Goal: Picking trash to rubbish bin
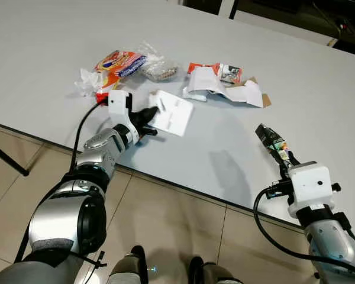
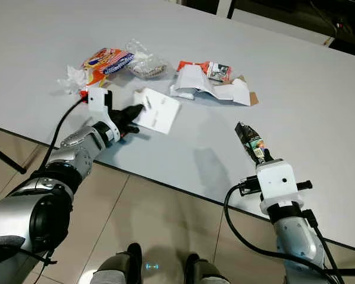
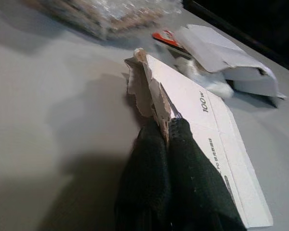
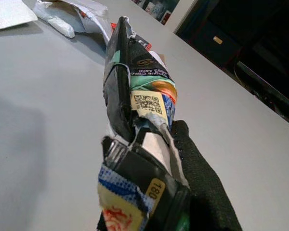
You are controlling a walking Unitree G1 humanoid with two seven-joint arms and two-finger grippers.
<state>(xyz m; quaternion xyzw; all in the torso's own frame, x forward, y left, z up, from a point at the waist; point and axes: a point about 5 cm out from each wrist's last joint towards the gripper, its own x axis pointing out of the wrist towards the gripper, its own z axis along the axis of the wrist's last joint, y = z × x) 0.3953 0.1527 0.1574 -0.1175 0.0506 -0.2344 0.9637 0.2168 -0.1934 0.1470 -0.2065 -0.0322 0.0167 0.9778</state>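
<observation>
**A:** So I'm standing by the table point(image 1: 319, 89) and, going left to right: the far-left pile is a crumpled red-and-yellow snack bag point(image 1: 115, 64), with a clear plastic bag of something crumbly point(image 1: 158, 70) touching it. Just in front of those, the left claw point(image 1: 151, 120) has its two black fingers pressed together on the torn edge of a flat white cardboard box point(image 1: 174, 113). Box looks to be still resting on the surface, held near the table's front edge.

**B:** And the stuff in the middle?

**A:** A heap of torn white packaging point(image 1: 225, 89) with a red-printed bit at the back. Nobody's touching it. Then over on the right, the right claw point(image 1: 271, 141) is pinching a dark crumpled wrapper point(image 4: 135, 82) with a barcode and green and orange print, held up over the table, well apart from the heap.

**B:** So which step is this?

**A:** I'd say the grab is done on both sides and it's at the carry-away part. No bin anywhere I can see from here, just tile floor point(image 1: 177, 225) under the table edge.

**B:** Next move then?

**A:** My guess: keep both pinches tight, pull the arms back off the table and turn to find the bin. That box is only held by a ripped flap, so it could tear or slip. Three bits of trash would still be left after that.
</observation>
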